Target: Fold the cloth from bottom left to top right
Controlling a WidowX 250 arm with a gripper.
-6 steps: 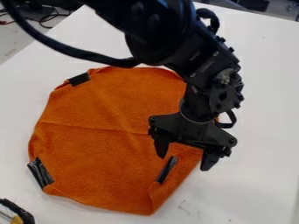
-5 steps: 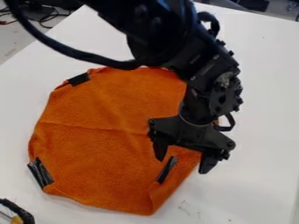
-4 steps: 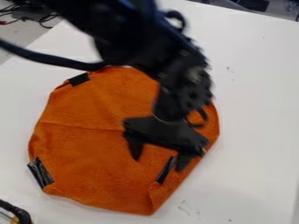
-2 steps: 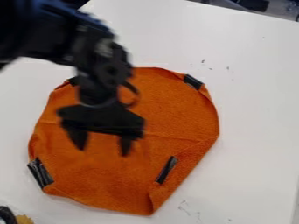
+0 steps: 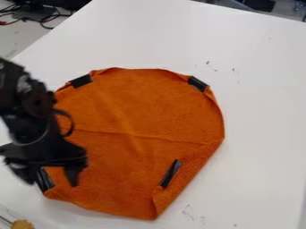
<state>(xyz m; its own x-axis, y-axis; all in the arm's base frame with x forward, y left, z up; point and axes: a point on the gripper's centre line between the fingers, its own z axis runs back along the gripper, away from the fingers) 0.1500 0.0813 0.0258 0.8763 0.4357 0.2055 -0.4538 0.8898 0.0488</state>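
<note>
Black two-finger gripper [image 5: 48, 182]: fingers apart, nothing clamped. It is over the lower left edge of the orange fabric cloth [image 5: 140, 107], one finger over the cloth and the other out past its left side, with the lower left black tape strip [image 5: 44, 180] showing between them. Cannot tell if the tips touch anything.

Change: gripper has swung left and down; it was over the right part of the cloth in the first frame and over its left-middle 0.4 s ago. Cloth has kept its place and outline. Upper left black tape strip [image 5: 81, 81] and upper right black tape strip [image 5: 197, 83] are both uncovered now.

Cloth lies flat near mid-view, roughly round, about as long as wide. Blunt point aims at the bottom of the view. Lower right side is folded inward in a narrow flap, with the lower right black tape strip [image 5: 171, 173] at its inner edge, slanting up to the right. One crease runs left to right, dipping slightly to the right; a fainter one slants down to the right across the middle.

Black robot arm [image 5: 27, 100] comes in from the left edge, angled down and a bit right, blurred. Gripper hangs below the wrist, fingers down; black cable loop [image 5: 71, 123] sticks out on the wrist's right.

White table [image 5: 263, 116] underneath. Yellow-brown lump [image 5: 23, 224] at bottom left, dark cables [image 5: 44, 18] beyond the table at upper left.
</note>
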